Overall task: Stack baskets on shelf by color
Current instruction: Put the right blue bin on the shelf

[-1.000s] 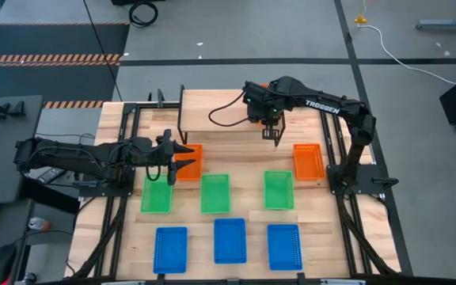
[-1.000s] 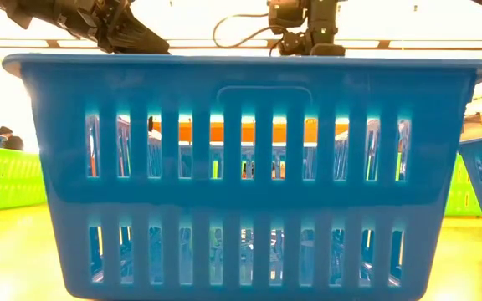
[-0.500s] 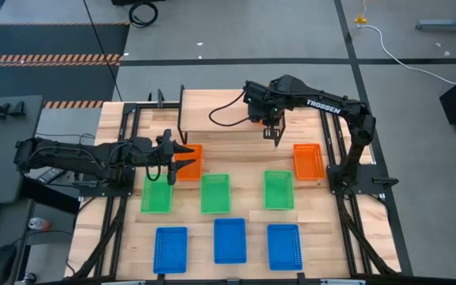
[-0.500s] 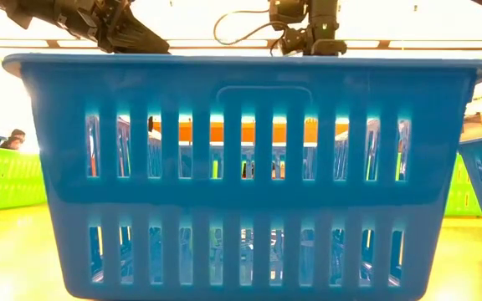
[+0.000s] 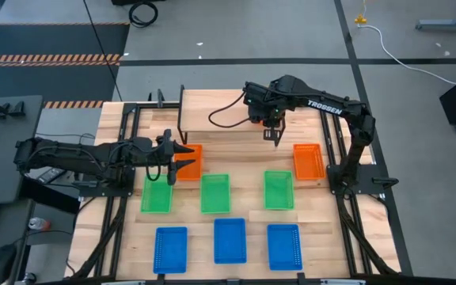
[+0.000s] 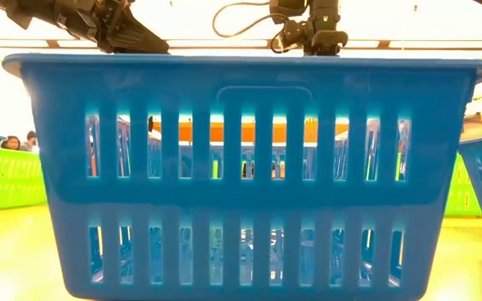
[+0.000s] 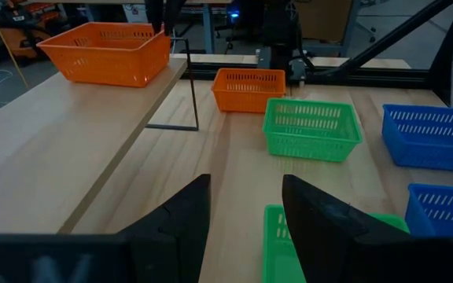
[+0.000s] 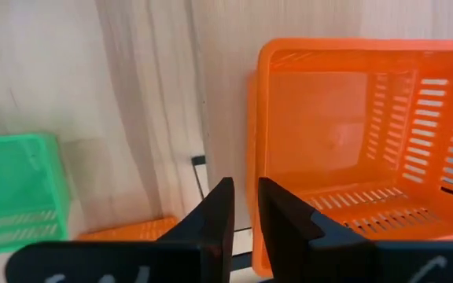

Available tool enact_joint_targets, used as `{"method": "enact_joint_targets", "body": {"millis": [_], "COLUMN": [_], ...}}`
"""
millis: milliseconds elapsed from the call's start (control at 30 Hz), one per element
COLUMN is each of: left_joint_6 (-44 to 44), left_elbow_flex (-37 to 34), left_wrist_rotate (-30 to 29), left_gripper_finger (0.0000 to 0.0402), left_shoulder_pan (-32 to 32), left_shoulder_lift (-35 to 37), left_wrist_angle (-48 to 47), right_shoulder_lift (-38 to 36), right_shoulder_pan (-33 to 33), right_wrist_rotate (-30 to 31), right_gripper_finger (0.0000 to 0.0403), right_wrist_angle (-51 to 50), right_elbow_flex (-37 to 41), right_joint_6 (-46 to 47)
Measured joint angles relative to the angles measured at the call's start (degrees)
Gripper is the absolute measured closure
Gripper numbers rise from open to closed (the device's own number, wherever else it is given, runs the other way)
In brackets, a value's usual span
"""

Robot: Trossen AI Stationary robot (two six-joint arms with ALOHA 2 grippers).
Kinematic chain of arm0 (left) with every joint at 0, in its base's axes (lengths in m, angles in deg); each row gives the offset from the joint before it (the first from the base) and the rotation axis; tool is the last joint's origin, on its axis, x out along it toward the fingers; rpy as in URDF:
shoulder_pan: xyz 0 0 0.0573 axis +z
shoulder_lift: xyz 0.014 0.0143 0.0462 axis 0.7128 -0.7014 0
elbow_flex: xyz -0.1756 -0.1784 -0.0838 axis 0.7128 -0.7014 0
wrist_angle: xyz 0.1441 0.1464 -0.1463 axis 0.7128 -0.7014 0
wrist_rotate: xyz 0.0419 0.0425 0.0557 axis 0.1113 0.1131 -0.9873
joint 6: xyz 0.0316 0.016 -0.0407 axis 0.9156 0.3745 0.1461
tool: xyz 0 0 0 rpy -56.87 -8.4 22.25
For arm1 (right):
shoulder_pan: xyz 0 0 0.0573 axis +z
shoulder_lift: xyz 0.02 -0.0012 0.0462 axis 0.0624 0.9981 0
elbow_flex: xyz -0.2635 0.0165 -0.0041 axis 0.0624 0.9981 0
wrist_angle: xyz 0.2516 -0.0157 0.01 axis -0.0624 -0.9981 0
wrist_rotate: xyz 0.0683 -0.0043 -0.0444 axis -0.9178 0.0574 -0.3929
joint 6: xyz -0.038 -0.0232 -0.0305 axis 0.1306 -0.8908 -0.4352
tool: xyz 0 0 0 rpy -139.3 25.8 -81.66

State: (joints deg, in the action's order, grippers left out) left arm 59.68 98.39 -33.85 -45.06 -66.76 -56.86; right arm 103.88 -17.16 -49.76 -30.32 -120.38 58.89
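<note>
Orange basket (image 7: 104, 51) sat on the shelf (image 7: 53, 149). The right gripper (image 8: 244, 189) had risen slightly above it, jaws narrowly parted and empty, so one orange looked placed. The left gripper (image 7: 246, 185) waited over the surface (image 5: 192, 222), jaws released.

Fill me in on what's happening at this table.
The right claw hangs empty over the shelf, beside an orange basket already standing there. The left claw is open and empty above the table, near a second orange basket. The third orange basket, green baskets and blue baskets wait on the table.
</note>
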Motion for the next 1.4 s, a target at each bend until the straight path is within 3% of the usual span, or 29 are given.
{"method": "enact_joint_targets", "body": {"millis": [367,567,867,1400], "left_joint_6": [0.00,0.00,0.00,-0.60], "left_elbow_flex": [0.00,-0.02,0.00,0.00], "left_wrist_rotate": [0.00,0.00,-0.87,-1.51], "left_gripper_finger": [0.0235,0.0235,0.0235,0.0235], "left_shoulder_pan": [-0.01,0.00,0.50,0.48], "left_shoulder_lift": [0.00,0.00,0.00,0.00], "left_wrist_angle": [-0.02,-0.04,-0.02,-0.04], "right_shoulder_lift": [0.00,0.00,0.00,-0.02], "right_shoulder_pan": [0.28,3.35,15.32,37.65], "right_wrist_rotate": [1.35,-3.96,-5.15,-6.16], "right_gripper_finger": [0.0336,0.0338,0.0349,0.0304], "right_wrist_angle": [4.43,2.28,6.41,7.61], "right_elbow_flex": [0.00,0.00,0.00,3.94], "right_joint_6": [-1.16,2.29,8.44,31.20]}}
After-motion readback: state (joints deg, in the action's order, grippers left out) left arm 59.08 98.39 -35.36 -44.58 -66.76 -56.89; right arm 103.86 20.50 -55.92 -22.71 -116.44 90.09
